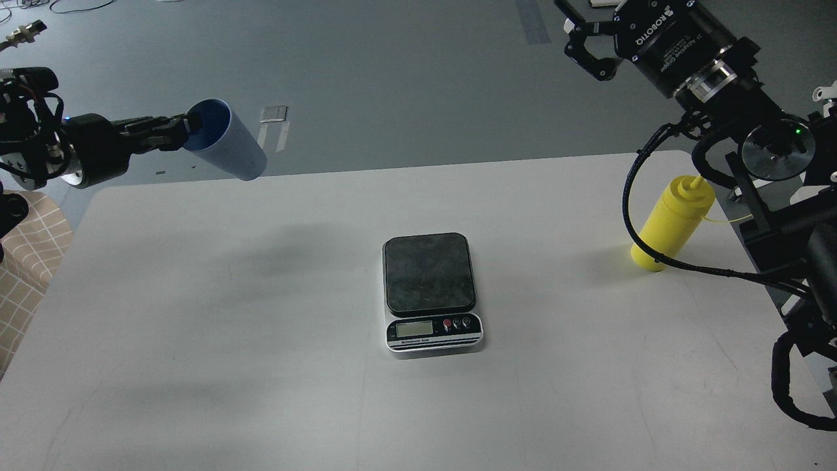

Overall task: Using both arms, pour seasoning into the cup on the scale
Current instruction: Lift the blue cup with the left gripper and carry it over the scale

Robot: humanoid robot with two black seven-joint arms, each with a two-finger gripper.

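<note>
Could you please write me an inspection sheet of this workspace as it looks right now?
Surface: white table, bare apart from the items below.
Scale: scale at the table's middle, platform empty.
Cup: blue-grey cup held tilted in the air by its rim, above the table's far left.
Seasoning: yellow bottle upright at the right edge, untouched.
Clutter: nothing seen.
Tools: left tool shut on the cup's rim; right tool open, raised beyond the table.
Cables: black cable loops in front of the bottle.
Surroundings: grey floor; checked cloth at left.
</note>
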